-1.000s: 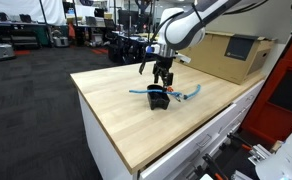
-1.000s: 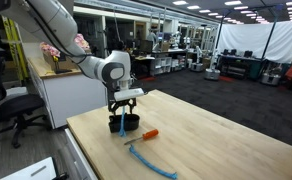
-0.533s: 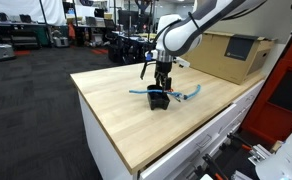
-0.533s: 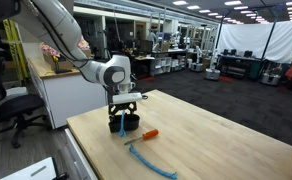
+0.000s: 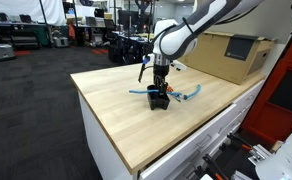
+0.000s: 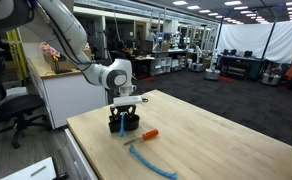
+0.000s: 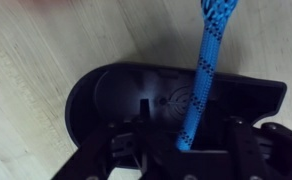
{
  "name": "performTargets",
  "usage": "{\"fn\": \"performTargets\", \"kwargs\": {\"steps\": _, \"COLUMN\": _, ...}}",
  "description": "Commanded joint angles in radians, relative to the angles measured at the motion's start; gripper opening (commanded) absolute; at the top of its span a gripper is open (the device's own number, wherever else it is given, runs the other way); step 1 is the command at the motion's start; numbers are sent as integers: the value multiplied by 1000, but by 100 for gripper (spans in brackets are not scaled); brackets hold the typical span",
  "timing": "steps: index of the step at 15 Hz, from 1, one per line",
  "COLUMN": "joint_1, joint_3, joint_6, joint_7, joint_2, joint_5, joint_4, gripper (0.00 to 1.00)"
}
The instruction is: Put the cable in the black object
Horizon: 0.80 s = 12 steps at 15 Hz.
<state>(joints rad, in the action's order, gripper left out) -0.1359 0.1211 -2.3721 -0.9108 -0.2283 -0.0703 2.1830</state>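
Hand [image 7: 184, 150] is closing on the cable [image 7: 204, 60], sitting low over the cup [image 7: 101, 95]. In the wrist view the cord leaves the gripper toward 12 o'clock, crossing the cup's hollow and going out over its rim. In an exterior view another piece lies loose on the worktop [image 6: 216, 140], about 5 o'clock from the cup, with a small orange item [image 6: 147, 134] between. I can't tell whether the part it's closing on is inside the cup.

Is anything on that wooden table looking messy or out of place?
Yes: the thin light-blue cable only partly reaches into the small black cup; a separate piece sprawls over the wooden table, near a loose orange pen-like item.
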Motion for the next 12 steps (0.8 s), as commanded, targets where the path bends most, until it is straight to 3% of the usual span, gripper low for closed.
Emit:
{"fn": "performTargets", "kwargs": {"steps": 1, "joint_1": 15, "joint_3": 14, "joint_6": -14, "joint_7": 28, "joint_2": -14, "joint_5": -29, "joint_4": -16, "gripper": 31}}
{"fn": "performTargets", "kwargs": {"steps": 5, "joint_1": 20, "joint_3": 16, "joint_6": 14, "joint_7": 32, "joint_2": 27, "joint_5": -36, "joint_4": -2, "gripper": 3}}
{"fn": "performTargets", "kwargs": {"steps": 6, "joint_1": 21, "joint_3": 14, "joint_6": 13, "joint_7": 32, "joint_2": 38, "joint_5": -38, "joint_4": 2, "gripper": 0}}
{"fn": "performTargets", "kwargs": {"steps": 12, "joint_1": 19, "joint_3": 12, "joint_6": 65, "joint_7": 5, "joint_2": 115, "joint_5": -68, "joint_4": 9, "gripper": 3}}
